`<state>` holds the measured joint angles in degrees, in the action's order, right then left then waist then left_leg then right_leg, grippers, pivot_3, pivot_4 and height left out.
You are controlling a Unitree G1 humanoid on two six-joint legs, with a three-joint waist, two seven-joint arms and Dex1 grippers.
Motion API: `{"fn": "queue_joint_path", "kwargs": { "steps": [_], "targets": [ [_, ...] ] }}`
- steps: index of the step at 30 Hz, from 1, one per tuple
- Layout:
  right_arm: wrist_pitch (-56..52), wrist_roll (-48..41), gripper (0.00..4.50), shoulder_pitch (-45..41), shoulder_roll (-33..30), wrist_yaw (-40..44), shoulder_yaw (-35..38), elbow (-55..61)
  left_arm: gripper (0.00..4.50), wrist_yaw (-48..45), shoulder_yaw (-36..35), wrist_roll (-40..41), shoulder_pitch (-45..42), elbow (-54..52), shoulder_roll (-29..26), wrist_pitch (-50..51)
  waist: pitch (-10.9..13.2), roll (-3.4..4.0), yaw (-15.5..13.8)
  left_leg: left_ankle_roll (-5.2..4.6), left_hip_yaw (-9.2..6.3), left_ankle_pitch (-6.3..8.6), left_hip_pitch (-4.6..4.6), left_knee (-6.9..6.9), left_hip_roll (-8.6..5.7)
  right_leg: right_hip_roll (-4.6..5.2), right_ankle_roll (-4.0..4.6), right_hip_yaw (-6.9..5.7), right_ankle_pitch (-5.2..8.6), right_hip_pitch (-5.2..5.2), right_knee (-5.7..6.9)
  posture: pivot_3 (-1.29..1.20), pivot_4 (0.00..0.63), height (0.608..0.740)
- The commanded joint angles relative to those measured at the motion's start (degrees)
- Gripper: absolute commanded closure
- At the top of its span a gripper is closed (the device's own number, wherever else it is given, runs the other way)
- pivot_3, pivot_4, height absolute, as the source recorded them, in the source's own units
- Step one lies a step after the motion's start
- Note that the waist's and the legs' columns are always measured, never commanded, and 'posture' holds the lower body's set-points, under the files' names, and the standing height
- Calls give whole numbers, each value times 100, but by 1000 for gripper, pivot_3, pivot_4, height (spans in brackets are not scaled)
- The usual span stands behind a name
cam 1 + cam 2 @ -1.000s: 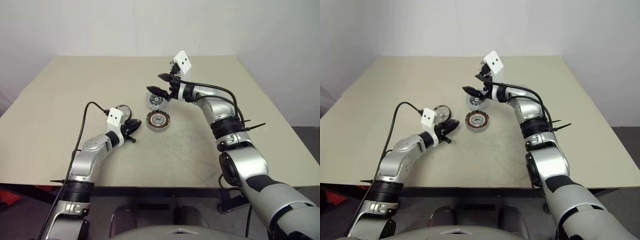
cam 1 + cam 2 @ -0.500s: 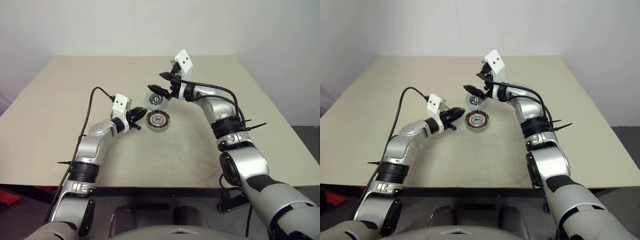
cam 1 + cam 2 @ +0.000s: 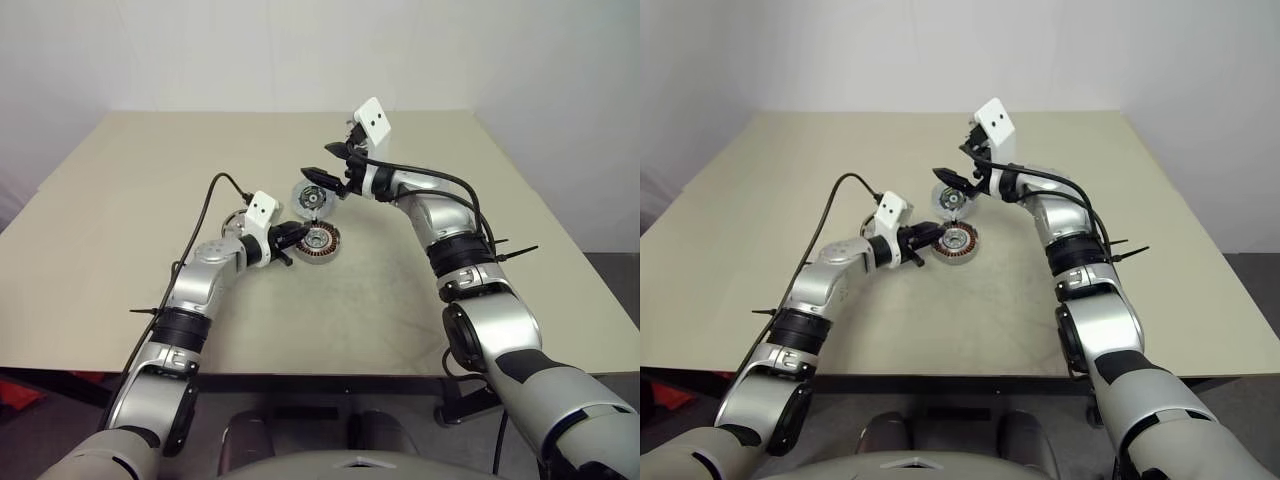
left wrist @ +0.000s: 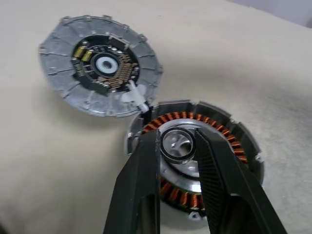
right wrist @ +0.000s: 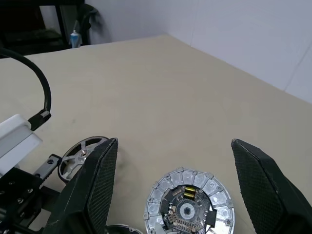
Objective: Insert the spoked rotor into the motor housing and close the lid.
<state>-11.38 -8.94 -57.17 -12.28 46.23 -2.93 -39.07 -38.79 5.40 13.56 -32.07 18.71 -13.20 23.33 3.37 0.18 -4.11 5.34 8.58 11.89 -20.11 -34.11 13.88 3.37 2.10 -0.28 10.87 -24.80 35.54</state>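
I have my right gripper [image 3: 325, 163] hanging above the far side of the motor housing [image 3: 318, 240], its jaws spread wide and empty. From its wrist camera I look down between the two fingers [image 5: 97, 185] onto the open lid. I read this as a waiting pose, high enough to leave the housing free for the other arm and ready to swing the lid over once the rotor is in.

My left gripper [image 4: 175, 139] reaches in from the housing's left side at a shallow downward slant. Its jaws stand at a narrow gap with a small ring between them, and its tips are near the housing's silver centre hub. I cannot tell whether they touch the metal. My guess is that this arm is bringing the small ring to the housing.

The housing sits flat with its ring of copper coils facing up, open and unfilled. The lid [image 4: 100, 73] lies folded back on the housing's far side, joined to its edge, with the inner face and its small circuit parts turned up. That leaves the cavity clear for insertion.

The spoked rotor [image 5: 80, 151] lies flat to the left of the housing, near it but apart, just beyond the left wrist. Neither gripper holds it, so insertion is not yet begun.

Everything rests on a plain beige tabletop [image 3: 150, 170], matte and bare around the housing. A white wall stands beyond its far edge.
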Motion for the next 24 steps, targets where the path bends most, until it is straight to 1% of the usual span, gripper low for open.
{"fn": "queue_joint_path", "kwargs": {
  "steps": [1,5,9,11,15,17,20,24],
  "targets": [
    [82,-40,323,-23,-66,0,64,372,3794,-87,43,-47,-219,27,42,-148,0,0,-1,0,0,0,0,0,0,0,0,0,0,0,0,0,0,740],
    [43,-11,323,64,-148,52,25,517,3794,-126,80,-117,-301,180,87,-218,0,-1,-5,0,0,0,0,0,0,0,0,0,0,1,1,0,0,740],
    [34,43,323,299,-522,431,-98,919,3794,-135,94,-166,-354,266,133,-262,1,-2,-29,0,0,0,-1,-1,-1,1,0,0,0,1,0,0,0,740],
    [235,136,323,462,-942,849,-208,1144,3794,-142,105,-189,-357,287,143,-281,3,-4,-63,-1,0,0,-2,-1,-1,1,0,0,0,1,-2,0,0,740],
    [504,-2,323,870,-1819,2083,-435,1782,3794,-160,110,-221,-337,292,145,-298,5,-8,-158,-4,0,1,-4,-4,-4,3,0,-1,0,3,-3,0,0,740],
    [468,-17,323,959,-2088,2360,-479,1934,3794,-166,111,-230,-323,291,143,-298,6,-9,-150,-10,0,3,-3,-4,-3,2,-1,0,0,6,-4,0,0,740],
    [402,25,323,1015,-2250,2573,-539,2018,3794,-178,115,-238,-311,285,147,-292,7,-10,-118,-13,4,2,-4,-5,-3,0,0,9,0,11,3,0,0,740],
    [271,-91,323,1227,-2193,2813,-647,2378,3794,-185,115,-238,-328,295,180,-285,7,-10,-135,-24,3,-4,2,-4,-1,-2,0,7,0,11,17,0,0,740]
  ]
}}
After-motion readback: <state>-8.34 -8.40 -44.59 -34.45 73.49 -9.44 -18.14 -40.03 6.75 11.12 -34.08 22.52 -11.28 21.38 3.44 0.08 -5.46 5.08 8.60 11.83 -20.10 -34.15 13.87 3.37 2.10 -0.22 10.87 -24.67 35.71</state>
